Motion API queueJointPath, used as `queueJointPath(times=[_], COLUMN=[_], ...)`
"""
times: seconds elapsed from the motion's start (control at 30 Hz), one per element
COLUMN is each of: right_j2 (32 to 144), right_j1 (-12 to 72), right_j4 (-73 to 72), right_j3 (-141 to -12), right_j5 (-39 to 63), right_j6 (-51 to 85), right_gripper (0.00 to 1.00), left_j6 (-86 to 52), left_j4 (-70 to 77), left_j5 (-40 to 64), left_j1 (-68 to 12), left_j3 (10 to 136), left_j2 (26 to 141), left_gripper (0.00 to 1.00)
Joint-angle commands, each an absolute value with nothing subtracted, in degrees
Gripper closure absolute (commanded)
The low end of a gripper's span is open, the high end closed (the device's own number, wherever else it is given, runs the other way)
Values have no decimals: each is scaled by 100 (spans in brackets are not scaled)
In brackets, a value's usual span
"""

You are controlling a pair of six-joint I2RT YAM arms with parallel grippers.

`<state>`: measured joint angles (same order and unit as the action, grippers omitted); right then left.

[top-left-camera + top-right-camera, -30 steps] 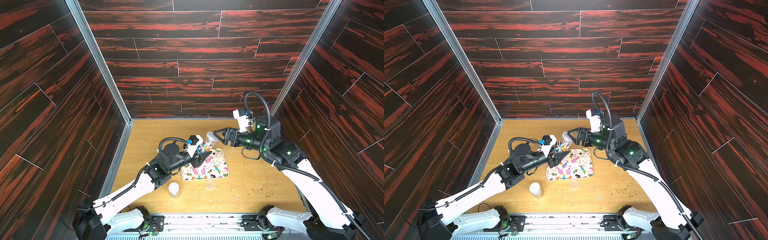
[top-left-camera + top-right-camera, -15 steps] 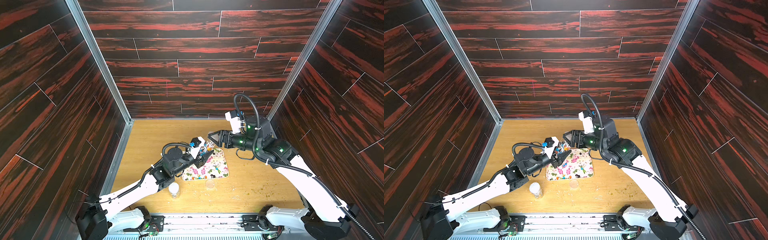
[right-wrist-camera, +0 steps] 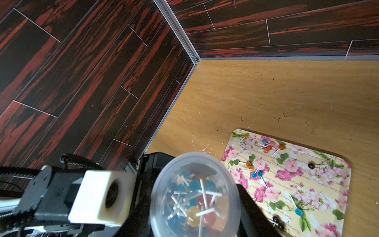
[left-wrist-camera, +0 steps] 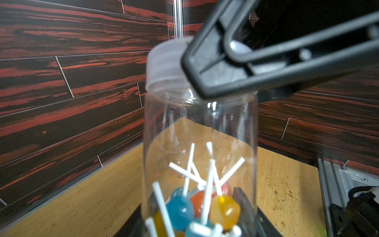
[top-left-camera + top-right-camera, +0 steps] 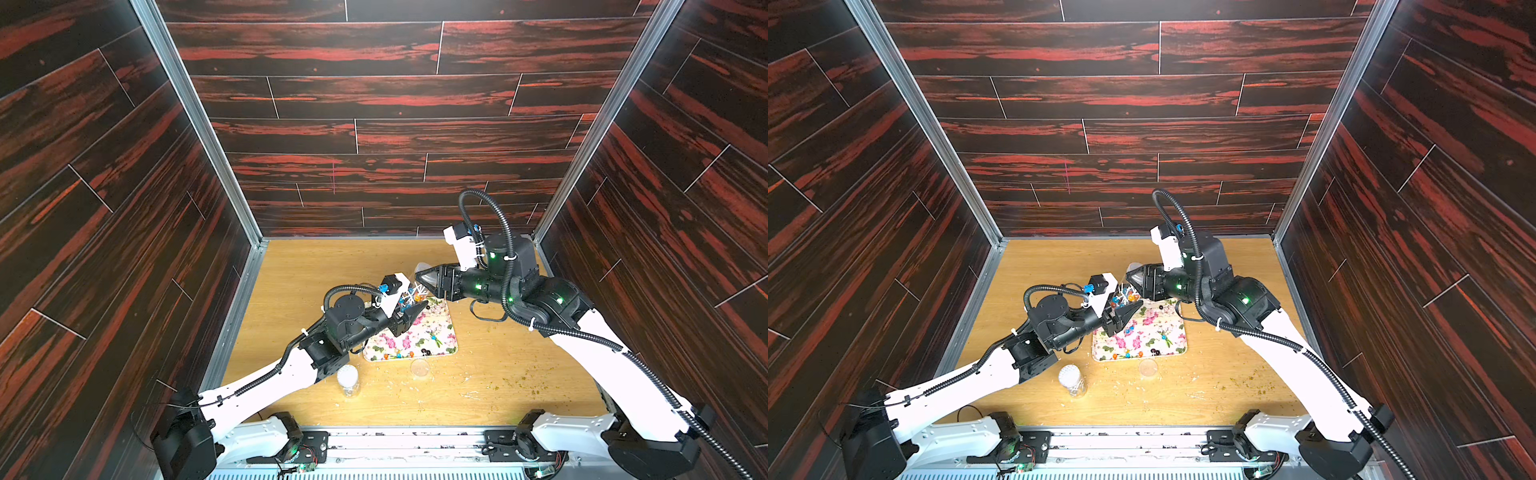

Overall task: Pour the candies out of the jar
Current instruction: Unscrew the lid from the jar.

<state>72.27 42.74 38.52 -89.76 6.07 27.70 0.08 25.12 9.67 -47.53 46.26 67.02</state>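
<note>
Overhead, clamps the jar (image 5: 409,297) upright in the left gripper (image 5: 415,309) at the tray's (image 5: 446,332) far corner, offering its top to the right gripper (image 5: 419,277). From the left wrist, shows candies (image 4: 205,207) pooled at the bottom, lid (image 4: 164,67) on, hence no pouring yet. From the right wrist, straddles the lid, jaws apart; cannot tell whether gripping.

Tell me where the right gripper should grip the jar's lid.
Take the lid by its side wall, fingers on opposite sides, coming in from its top along the jar's axis. The lid is round, and the left gripper holds the jar low by the candies, leaving the lid end clear.
</note>
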Motion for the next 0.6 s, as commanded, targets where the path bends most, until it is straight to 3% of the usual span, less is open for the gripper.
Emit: queueJointPath(times=[0.0,0.57], right_j2=[6958,7009], right_j1=[4299,4066], right_j4=[3780,4326], right_j3=[-9175,-9757], right_j5=[925,2698], right_j6=[2014,368], right_gripper=[55,57], left_j6=[-248,-1115], left_j4=[2441,2032], left_j5=[1720,3466], left_j1=[-4790,-4790], left_j3=[4728,4737], left_j2=[6435,5924], left_gripper=[48,48])
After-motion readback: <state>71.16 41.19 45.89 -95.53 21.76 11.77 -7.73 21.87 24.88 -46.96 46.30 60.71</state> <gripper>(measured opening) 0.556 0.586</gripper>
